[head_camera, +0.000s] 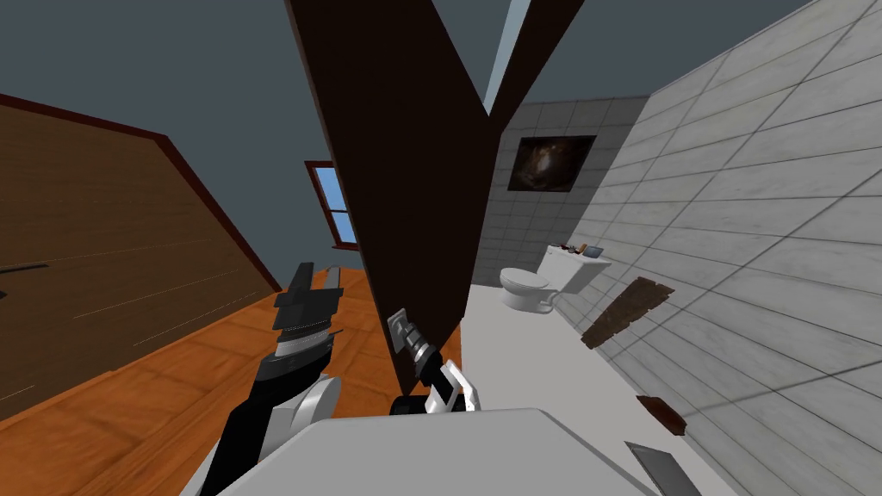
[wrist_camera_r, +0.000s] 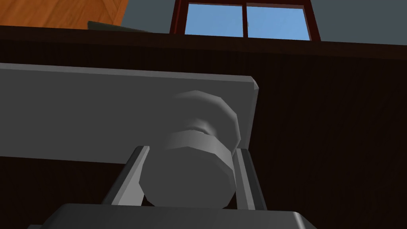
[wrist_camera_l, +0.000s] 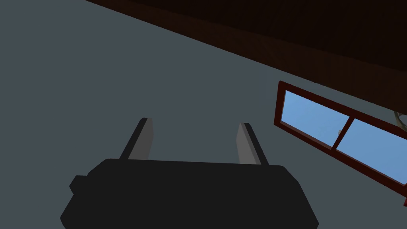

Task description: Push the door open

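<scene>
Right gripper [wrist_camera_r: 192, 148] is up against the door [head_camera: 405, 172], a tall slab of very dark brown wood with faint vertical grain. The door rises just ahead of me and is seen nearly edge-on. To its right, a wall of large pale grey tiles [head_camera: 758, 215] runs back along a plain white floor [head_camera: 534, 362]. To its left lies a glossy orange plank floor [head_camera: 172, 387] under a flat blue-grey wall.

A white toilet [head_camera: 530, 288] stands at the far end of the tiled wall, with a dark framed picture [head_camera: 551, 164] above it. The bits on its tank are too small to make out. A rough brown board [head_camera: 627, 312] hangs on the tiles nearer me. A red-framed window [head_camera: 336, 207] is partly cut off by the door's edge.

Left gripper [wrist_camera_l: 194, 127] hovers beside the door over the plank floor, its blades spread wide with nothing between them.

On the door face sits a flat grey rectangular plate [wrist_camera_r: 99, 111]. From it a stubby, faceted grey knob [wrist_camera_r: 187, 175] juts out, stepped like two stacked drums. The right gripper's blades lie against its two sides, as far apart as the knob is broad. The knob hides part of one blade.
</scene>
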